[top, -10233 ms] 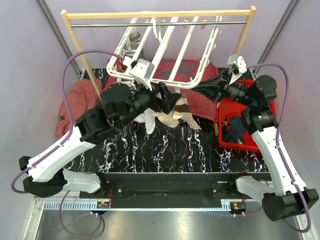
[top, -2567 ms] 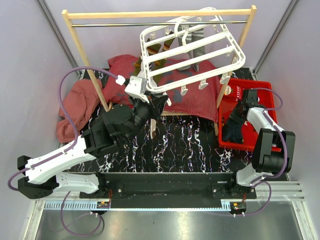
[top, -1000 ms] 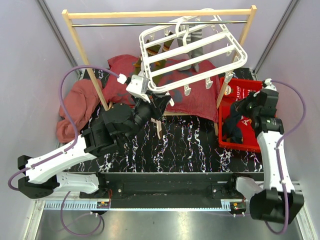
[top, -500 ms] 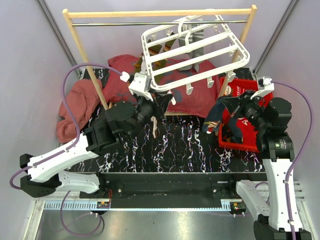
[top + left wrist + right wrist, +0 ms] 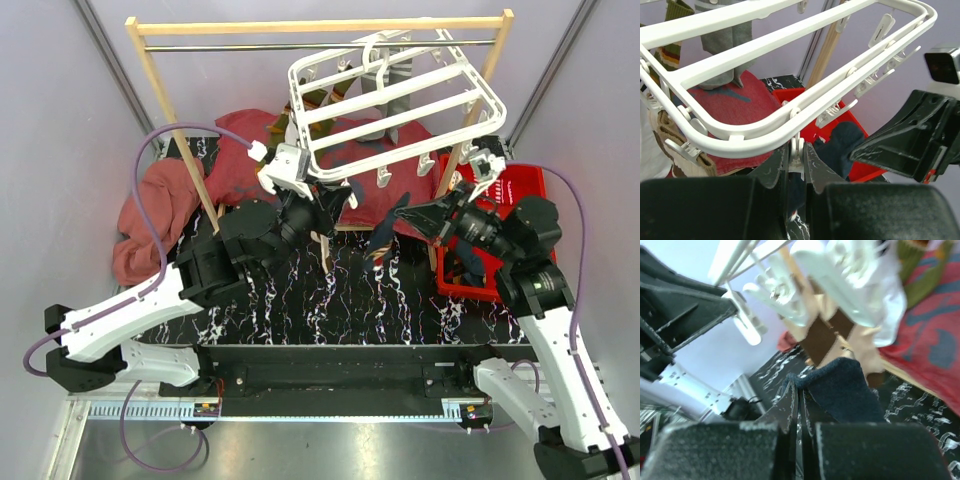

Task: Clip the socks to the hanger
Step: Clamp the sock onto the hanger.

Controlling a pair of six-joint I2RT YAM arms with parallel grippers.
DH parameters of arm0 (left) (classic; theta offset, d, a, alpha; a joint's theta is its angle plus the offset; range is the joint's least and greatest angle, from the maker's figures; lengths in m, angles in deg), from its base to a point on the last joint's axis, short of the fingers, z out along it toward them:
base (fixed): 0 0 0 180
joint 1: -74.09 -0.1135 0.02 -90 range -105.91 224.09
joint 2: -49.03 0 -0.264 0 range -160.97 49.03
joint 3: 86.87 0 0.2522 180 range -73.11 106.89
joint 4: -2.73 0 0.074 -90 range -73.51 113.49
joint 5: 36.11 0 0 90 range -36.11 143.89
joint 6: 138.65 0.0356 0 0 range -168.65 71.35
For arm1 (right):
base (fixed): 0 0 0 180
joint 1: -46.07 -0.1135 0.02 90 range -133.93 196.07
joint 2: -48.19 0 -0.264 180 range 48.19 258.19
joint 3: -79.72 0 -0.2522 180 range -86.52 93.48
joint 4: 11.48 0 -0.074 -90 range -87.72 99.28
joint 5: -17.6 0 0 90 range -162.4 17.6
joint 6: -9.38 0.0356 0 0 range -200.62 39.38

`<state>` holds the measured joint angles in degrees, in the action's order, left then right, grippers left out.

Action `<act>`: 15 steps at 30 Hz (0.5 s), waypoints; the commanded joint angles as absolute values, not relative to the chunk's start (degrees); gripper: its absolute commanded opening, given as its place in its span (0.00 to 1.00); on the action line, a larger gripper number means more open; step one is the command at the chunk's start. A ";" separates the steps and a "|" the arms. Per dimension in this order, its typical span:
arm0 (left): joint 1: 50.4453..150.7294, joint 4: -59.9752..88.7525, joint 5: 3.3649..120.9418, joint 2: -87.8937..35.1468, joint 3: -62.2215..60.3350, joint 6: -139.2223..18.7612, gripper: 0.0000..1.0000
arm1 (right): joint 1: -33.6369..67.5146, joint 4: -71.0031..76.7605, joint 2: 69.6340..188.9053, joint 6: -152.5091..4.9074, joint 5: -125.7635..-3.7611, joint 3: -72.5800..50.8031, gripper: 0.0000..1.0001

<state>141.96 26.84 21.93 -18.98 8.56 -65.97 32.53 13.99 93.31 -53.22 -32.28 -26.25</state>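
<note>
Right gripper (image 5: pixel 405 213), shut on a navy sock (image 5: pixel 383 232), has brought it left to the clip (image 5: pixel 796 146) the left gripper (image 5: pixel 796 159) squeezes. Clipping next.

Top camera: fixed high, behind bases of left arm (image 5: pixel 130 305) and right arm (image 5: pixel 555 330), looking down and forward across counter (image 5: pixel 330 300) to wooden rail (image 5: pixel 250 28); widest, farthest view.
Left wrist camera: close under hanger (image 5: pixel 770 45), facing right and somewhat down along own jaws toward right arm's end.
Right wrist camera: very near, blurred, tilted, looking along own jaws past navy sock (image 5: pixel 845 390) to clips (image 5: pixel 790 305).
Shared: hanger, navy sock in all three; red bin (image 5: pixel 520 185) in top and left wrist views.
</note>
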 commanded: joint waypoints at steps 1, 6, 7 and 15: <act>141.68 22.30 24.01 -19.96 11.53 -65.52 0.07 | 26.56 6.60 94.42 -51.35 -35.04 -27.81 0.00; 141.68 21.85 25.41 -20.31 11.35 -65.96 0.07 | 22.17 3.61 96.17 -50.56 -37.42 -29.04 0.00; 141.68 21.85 25.68 -20.40 11.26 -65.97 0.07 | 21.55 2.82 96.44 -50.30 -37.60 -29.22 0.00; 141.68 21.77 26.65 -20.31 10.91 -67.02 0.07 | 18.91 -1.32 98.64 -49.94 -39.88 -29.39 0.00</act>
